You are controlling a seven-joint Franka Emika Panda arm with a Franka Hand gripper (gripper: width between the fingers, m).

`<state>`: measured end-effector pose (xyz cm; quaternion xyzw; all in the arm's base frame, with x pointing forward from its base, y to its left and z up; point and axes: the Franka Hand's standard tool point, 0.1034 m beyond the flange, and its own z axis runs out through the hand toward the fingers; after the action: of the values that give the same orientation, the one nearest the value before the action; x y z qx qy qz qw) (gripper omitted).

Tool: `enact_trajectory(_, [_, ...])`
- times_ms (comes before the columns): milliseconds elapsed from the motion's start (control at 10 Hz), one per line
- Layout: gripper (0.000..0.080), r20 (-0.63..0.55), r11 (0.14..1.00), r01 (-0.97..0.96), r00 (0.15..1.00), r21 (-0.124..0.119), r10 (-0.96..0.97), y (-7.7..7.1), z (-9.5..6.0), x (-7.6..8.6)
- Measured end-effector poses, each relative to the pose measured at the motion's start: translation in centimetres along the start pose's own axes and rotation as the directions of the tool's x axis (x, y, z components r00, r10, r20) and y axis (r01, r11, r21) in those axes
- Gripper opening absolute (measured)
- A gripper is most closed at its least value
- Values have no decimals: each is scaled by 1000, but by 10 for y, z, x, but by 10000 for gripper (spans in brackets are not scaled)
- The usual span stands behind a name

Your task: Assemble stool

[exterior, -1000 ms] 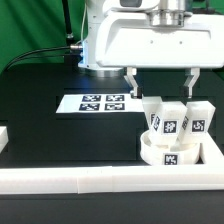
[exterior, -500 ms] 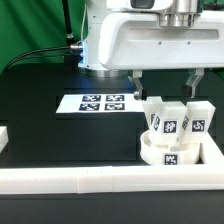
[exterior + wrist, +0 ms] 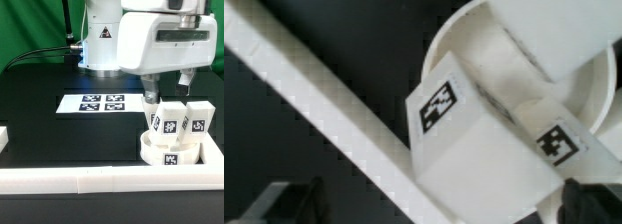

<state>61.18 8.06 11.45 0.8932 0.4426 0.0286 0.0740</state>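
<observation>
The stool's round white seat disc [image 3: 170,154] lies in the corner formed by the white rails, at the exterior view's right. Blocky white legs with black-and-white tags [image 3: 162,118] [image 3: 197,117] stand upright and close together on it. My gripper [image 3: 168,90] hangs open just above the leg tops, one finger on each side, holding nothing. In the wrist view a tagged leg [image 3: 473,120] fills the space ahead of the gripper [image 3: 446,205]. The dark fingertips [image 3: 295,200] stand wide apart. The seat's curved rim [image 3: 464,30] shows behind the leg.
The marker board [image 3: 100,103] lies flat on the black table, to the left of the seat in the exterior view. A long white rail [image 3: 90,181] runs along the front, with another [image 3: 214,150] at the right. The rail [image 3: 313,95] crosses the wrist view diagonally.
The arm has shifted toward the exterior view's right and turned, and the fingers have stayed at the same height above the leg tops. The jaws stay open; the parts have not moved.
</observation>
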Motion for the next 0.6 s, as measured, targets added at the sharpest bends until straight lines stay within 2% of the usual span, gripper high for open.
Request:
enact_trajectory(400, [649,19,966,257,966,-14,-257,4,1,-4])
enact_trajectory(600, [649,51,874,485,873,-8,-484,2,8,-4])
